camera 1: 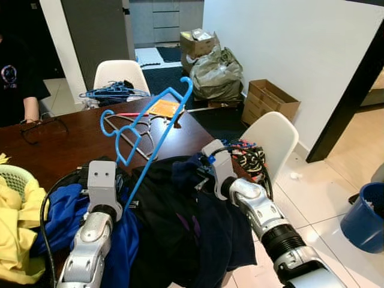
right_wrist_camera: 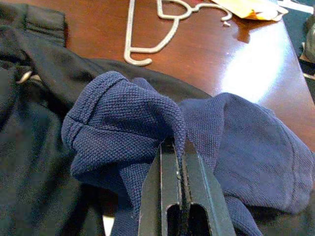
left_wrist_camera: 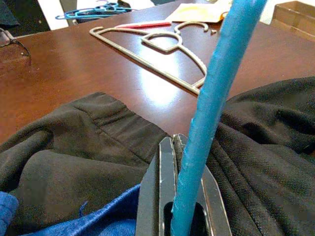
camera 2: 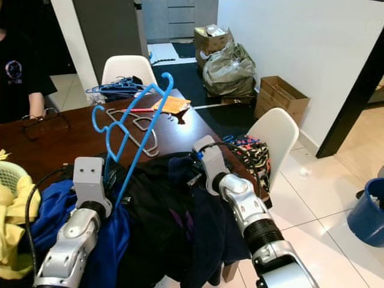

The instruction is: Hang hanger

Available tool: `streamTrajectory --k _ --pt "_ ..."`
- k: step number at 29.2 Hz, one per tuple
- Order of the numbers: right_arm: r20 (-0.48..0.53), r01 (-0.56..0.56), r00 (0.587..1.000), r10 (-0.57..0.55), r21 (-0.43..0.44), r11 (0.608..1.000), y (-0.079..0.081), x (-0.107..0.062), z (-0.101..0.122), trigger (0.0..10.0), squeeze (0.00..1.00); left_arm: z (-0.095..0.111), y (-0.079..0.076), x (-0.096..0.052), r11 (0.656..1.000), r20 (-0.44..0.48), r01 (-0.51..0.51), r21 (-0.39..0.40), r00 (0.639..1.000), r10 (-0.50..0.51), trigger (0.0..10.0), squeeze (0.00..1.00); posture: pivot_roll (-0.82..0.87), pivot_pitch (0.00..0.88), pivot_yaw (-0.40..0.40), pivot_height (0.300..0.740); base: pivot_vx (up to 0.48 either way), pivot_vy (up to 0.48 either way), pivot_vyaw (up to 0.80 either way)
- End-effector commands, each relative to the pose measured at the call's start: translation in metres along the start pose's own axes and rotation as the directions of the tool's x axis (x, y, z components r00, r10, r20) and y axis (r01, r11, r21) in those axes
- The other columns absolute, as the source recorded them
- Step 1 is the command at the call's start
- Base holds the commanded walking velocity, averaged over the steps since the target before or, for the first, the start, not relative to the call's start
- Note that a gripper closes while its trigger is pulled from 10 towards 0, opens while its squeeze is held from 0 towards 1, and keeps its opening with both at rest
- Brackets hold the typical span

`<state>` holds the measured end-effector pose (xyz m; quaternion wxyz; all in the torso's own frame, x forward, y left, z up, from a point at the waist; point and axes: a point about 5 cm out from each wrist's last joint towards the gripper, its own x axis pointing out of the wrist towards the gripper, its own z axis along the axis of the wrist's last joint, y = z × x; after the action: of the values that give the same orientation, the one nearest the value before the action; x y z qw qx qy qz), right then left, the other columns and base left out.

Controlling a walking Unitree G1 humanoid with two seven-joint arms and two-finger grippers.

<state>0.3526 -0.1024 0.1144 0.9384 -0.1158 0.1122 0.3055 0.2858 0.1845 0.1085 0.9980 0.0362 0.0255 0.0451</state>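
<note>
Laundry basket [camera 1: 13, 177] with yellow cloth at far left on the dark wooden surface [camera 1: 66, 144]; blue garment [camera 1: 66, 222] heaped beside it; left hand [left_wrist_camera: 184, 216] clamped tight on the lower end of the blue hanger [camera 1: 153, 123], raised slantwise with hook uppermost, just above the clothes, probably to keep it free for threading into a garment; pale hanger [camera 1: 135, 139] flat on the wood behind, spare; black garment [camera 1: 162, 210] spread mid-surface; right hand [right_wrist_camera: 178, 196] pinched shut on a fold of the navy shirt [right_wrist_camera: 147, 123], apparently lifting the cloth to open it for the hanger; white chair [camera 1: 273, 138] just beyond; cardboard box [camera 1: 270, 99] by the wall.
</note>
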Motion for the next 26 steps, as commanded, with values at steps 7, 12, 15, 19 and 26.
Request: streamTrajectory --k 7,12,15,19,26 --pt "-0.031 0.003 1.0 -0.003 0.013 1.0 0.003 0.0 -0.008 10.0 0.0 -0.012 0.008 -0.002 0.999 -0.049 -0.01 0.04 0.999 0.012 10.0 0.0 0.06 0.0 0.005 0.74 0.0 0.0 0.0" --pt "-0.024 -0.003 1.0 0.003 0.03 1.0 0.007 0.002 -0.008 10.0 0.0 -0.014 0.009 -0.002 0.999 -0.057 -0.003 0.052 0.998 0.006 10.0 0.0 0.07 0.0 0.002 0.74 0.0 0.0 0.0" --pt "-0.024 -0.007 1.0 0.008 0.035 0.999 0.009 0.002 -0.008 10.0 0.0 -0.015 0.009 -0.002 0.998 -0.06 -0.001 0.057 0.998 0.004 10.0 0.0 0.06 0.0 -0.005 0.74 0.0 0.0 0.0" --pt "-0.022 -0.012 1.0 0.012 0.039 0.999 0.009 0.002 -0.009 10.0 0.0 -0.018 0.01 -0.004 0.998 -0.065 -0.004 0.056 0.998 0.007 10.0 0.0 0.06 0.0 -0.01 0.74 0.0 0.0 0.0" --pt "-0.018 -0.011 1.0 0.012 0.046 0.999 0.008 0.001 -0.008 10.0 0.0 -0.02 0.008 -0.005 0.999 -0.069 -0.001 0.052 0.998 0.005 10.0 0.0 0.06 0.0 -0.007 0.74 0.0 0.0 0.0"
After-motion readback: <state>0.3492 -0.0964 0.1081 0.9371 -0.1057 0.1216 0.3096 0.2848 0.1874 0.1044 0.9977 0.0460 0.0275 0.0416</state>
